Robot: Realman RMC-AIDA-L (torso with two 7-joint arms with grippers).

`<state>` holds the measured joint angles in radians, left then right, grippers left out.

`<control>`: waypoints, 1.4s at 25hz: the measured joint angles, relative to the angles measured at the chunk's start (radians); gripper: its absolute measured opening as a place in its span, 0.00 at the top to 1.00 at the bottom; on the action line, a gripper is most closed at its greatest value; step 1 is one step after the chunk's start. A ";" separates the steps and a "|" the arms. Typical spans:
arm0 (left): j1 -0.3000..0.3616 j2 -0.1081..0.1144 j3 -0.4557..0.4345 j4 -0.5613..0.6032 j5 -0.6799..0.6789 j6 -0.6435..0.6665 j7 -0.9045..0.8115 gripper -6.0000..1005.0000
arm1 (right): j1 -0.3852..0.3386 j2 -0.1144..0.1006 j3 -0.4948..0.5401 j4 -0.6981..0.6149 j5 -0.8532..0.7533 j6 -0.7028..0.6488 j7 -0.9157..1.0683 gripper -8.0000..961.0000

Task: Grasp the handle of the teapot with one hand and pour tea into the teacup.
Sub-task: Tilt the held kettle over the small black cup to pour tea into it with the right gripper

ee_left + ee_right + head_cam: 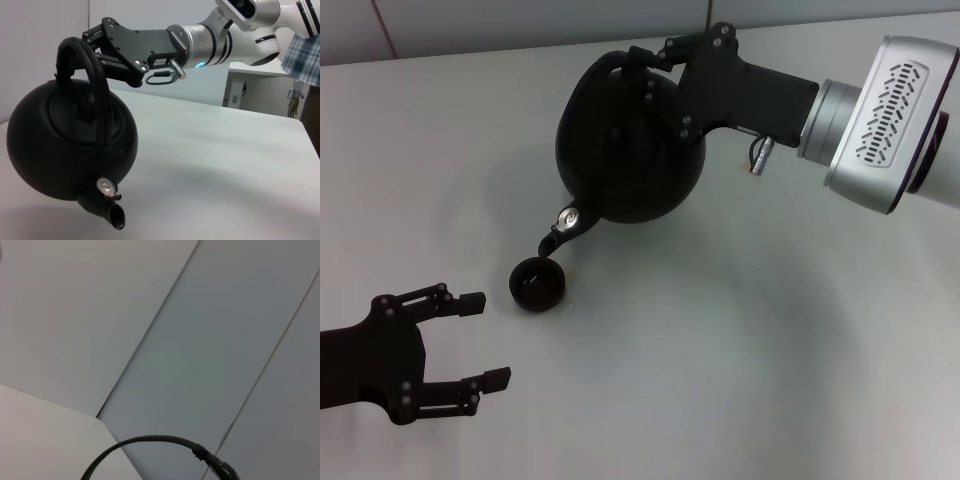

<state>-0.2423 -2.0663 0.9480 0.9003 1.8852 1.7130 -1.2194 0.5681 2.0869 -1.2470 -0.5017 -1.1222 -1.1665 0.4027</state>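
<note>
The right arm reaches in, its hand (655, 55) clamped on the handle (92, 75), tipping the teapot (625, 150) spout-down over the teacup (537, 284). The left gripper (485, 340) hangs open nearby.

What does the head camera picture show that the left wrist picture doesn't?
Only the head view shows the teacup under the spout and the open left gripper beside it. Only the left wrist view shows the room behind, with a person's checked sleeve. Both show the tilted teapot, lifted by its handle in the right gripper, above the table.
</note>
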 joint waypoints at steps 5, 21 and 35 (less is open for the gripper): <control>0.000 0.000 -0.001 -0.002 0.000 -0.001 0.000 0.15 | 0.002 0.000 -0.002 -0.001 0.000 0.003 -0.018 0.90; -0.002 0.000 -0.004 -0.001 0.000 -0.001 0.000 0.15 | 0.011 0.001 -0.012 -0.002 -0.001 0.006 -0.019 0.91; 0.000 0.000 -0.005 -0.001 0.000 -0.001 0.002 0.15 | 0.012 0.001 -0.028 -0.012 -0.001 0.006 -0.050 0.91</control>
<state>-0.2426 -2.0663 0.9433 0.8989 1.8853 1.7120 -1.2170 0.5799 2.0877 -1.2751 -0.5135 -1.1229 -1.1602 0.3525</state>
